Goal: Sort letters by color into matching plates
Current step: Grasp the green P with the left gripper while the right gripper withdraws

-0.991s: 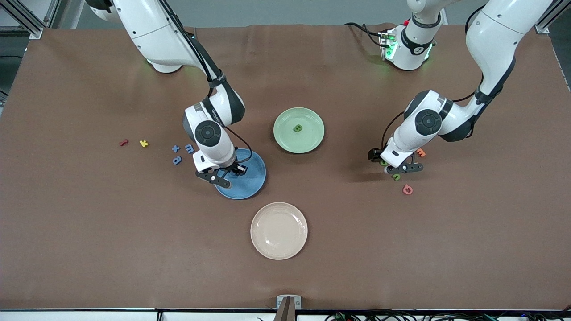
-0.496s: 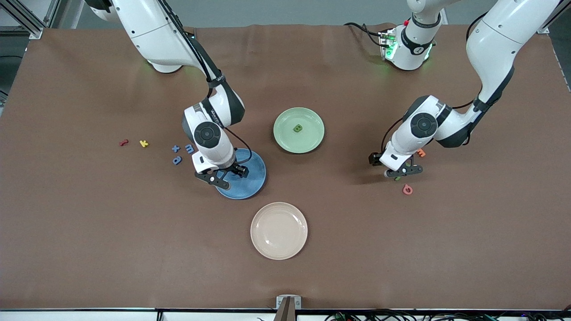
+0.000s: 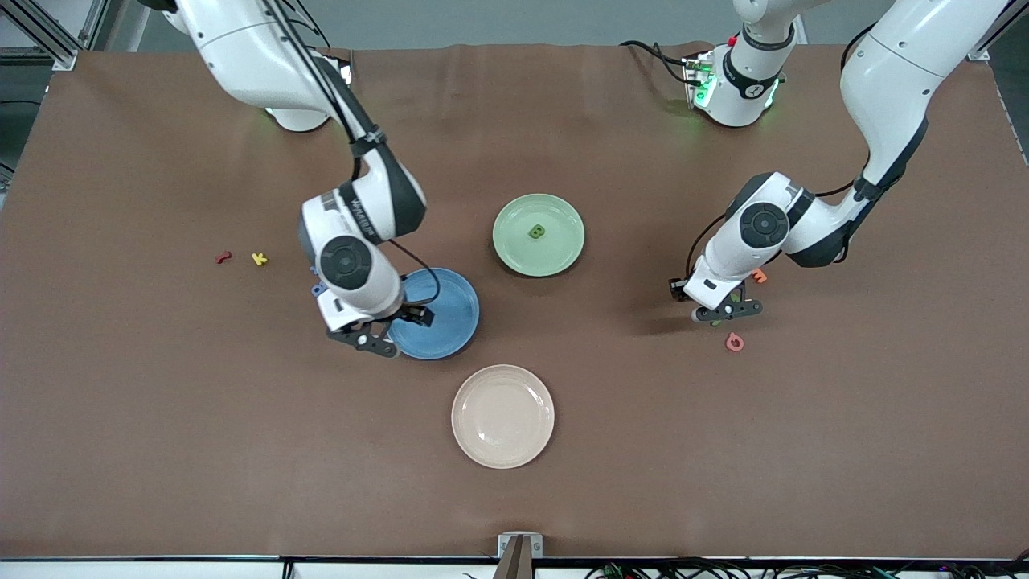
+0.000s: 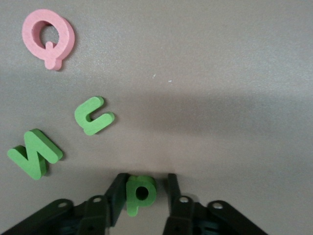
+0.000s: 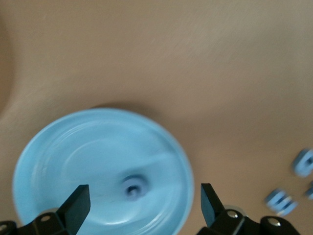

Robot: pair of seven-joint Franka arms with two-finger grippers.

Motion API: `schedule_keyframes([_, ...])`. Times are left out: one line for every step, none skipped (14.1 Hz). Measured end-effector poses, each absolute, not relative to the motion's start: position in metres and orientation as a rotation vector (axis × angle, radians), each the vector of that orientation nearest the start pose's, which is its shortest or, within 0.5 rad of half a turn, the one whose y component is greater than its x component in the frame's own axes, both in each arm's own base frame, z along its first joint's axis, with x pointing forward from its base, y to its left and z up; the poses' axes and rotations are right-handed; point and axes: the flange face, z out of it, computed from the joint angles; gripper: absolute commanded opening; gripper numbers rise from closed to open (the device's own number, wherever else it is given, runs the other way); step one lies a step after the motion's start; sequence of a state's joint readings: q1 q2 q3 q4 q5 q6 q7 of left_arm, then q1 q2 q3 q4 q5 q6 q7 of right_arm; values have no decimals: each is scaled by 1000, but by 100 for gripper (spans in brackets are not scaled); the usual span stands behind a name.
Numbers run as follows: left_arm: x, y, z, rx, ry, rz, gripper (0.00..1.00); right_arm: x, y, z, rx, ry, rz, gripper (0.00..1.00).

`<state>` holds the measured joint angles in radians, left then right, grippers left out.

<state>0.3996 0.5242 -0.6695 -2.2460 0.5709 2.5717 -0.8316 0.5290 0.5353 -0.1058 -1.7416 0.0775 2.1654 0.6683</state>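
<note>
My left gripper (image 3: 719, 310) is down at the table near the left arm's end, its jaws drawn in on a green letter p (image 4: 141, 192). Two more green letters, a u (image 4: 93, 116) and an N (image 4: 35, 152), lie loose beside it. My right gripper (image 3: 394, 330) hangs open over the rim of the blue plate (image 3: 450, 314). A small blue letter (image 5: 132, 188) lies in that plate (image 5: 58, 161). Other blue letters (image 5: 281, 201) lie on the table next to it. The pale green plate (image 3: 514, 249) holds a green letter B (image 3: 536, 232).
A beige plate (image 3: 502, 416) sits nearer the front camera than the other two plates. A pink Q (image 3: 734, 342) and an orange letter (image 3: 759, 277) lie by the left gripper. Red (image 3: 223, 257) and yellow (image 3: 259, 259) letters lie toward the right arm's end.
The right gripper opened, left a blue letter in the blue plate and shifted toward the plate's rim. The left gripper came down and closed about the green p.
</note>
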Motion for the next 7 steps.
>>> schedule_keyframes([505,-164,177,-3146,-201,43,18,596,256,265,-3158,403,160,100])
schedule_keyframes([505,-164,177,-3146,-201,43,17,598,235,269,-3159,363,168,100])
schedule_keyframes([505,-164,177,-3146,-201,43,17,597,215,272,-3158,327,174,100])
schedule_keyframes([505,-164,177,-3146,-201,43,17,596,197,275,-3153,291,167,100])
schedule_keyframes([505,-164,177,-3146,-201,43,17,592,179,276,-3147,256,146,100])
schedule_keyframes([505,-164,177,-3146,-202,43,17,585,163,273,-3141,222,119,100])
schedule_keyframes([505,-165,177,-3145,-211,43,17,576,147,265,-3137,187,93,100])
